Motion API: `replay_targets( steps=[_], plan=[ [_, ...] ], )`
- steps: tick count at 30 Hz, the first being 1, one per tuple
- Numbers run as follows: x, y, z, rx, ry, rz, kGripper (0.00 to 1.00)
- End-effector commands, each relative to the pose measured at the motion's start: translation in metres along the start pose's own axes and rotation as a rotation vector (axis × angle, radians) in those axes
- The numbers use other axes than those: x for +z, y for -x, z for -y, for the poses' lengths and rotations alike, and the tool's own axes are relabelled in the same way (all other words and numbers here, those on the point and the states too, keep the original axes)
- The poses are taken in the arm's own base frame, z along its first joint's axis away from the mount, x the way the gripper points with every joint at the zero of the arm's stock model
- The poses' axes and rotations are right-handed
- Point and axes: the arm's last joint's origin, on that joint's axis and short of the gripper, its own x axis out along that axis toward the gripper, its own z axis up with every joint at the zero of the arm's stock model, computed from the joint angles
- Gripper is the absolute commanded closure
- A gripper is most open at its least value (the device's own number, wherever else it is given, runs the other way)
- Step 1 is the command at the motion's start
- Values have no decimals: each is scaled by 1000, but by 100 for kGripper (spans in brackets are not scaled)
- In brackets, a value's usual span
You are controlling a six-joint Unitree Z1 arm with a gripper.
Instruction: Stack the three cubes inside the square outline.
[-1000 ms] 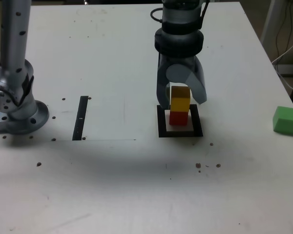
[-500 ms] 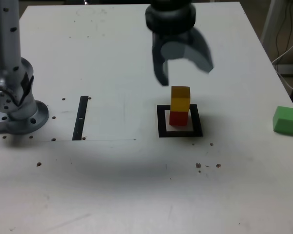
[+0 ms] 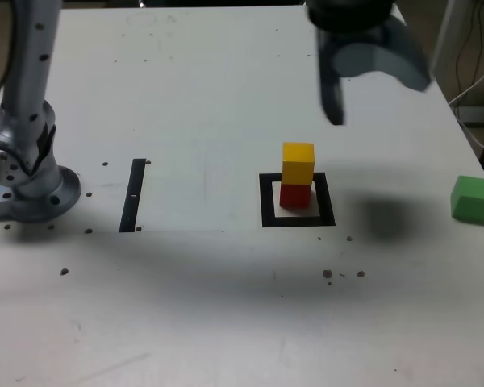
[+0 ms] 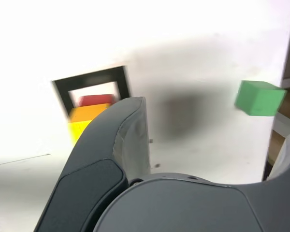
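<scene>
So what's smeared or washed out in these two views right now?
Exterior view: the hand is motion-blurred, with a soft dark shadow by the green block; frame and blocks look crisp. Wrist view: white tabletop nearly blown out, black frame's edges slightly soft.

Your Arm in Greys and Black

You are running an arm (image 3: 34, 64) with a smooth grey tubular link, marked by dark round spots down its length. Its base (image 3: 36, 197) is grey and rounded, ringed with small dark screws (you can pick them out near the joint), with a black cable looped alongside. Your end effector (image 4: 208, 150) has dark grey, curved, thick-walled jaws, with a rounded panel seam and paler grey inner faces.
</scene>
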Motion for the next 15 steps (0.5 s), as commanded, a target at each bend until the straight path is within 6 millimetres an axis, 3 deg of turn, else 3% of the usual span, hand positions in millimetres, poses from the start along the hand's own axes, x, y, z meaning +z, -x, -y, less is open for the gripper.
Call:
replay_targets(
  steps=[1,6,15],
  plan=[
    [19,-10,2,-7,-11,7,1],
    [51,-30,6,-23,-29,21,1],
    [85,-51,10,-30,-52,63,1]
  ],
)
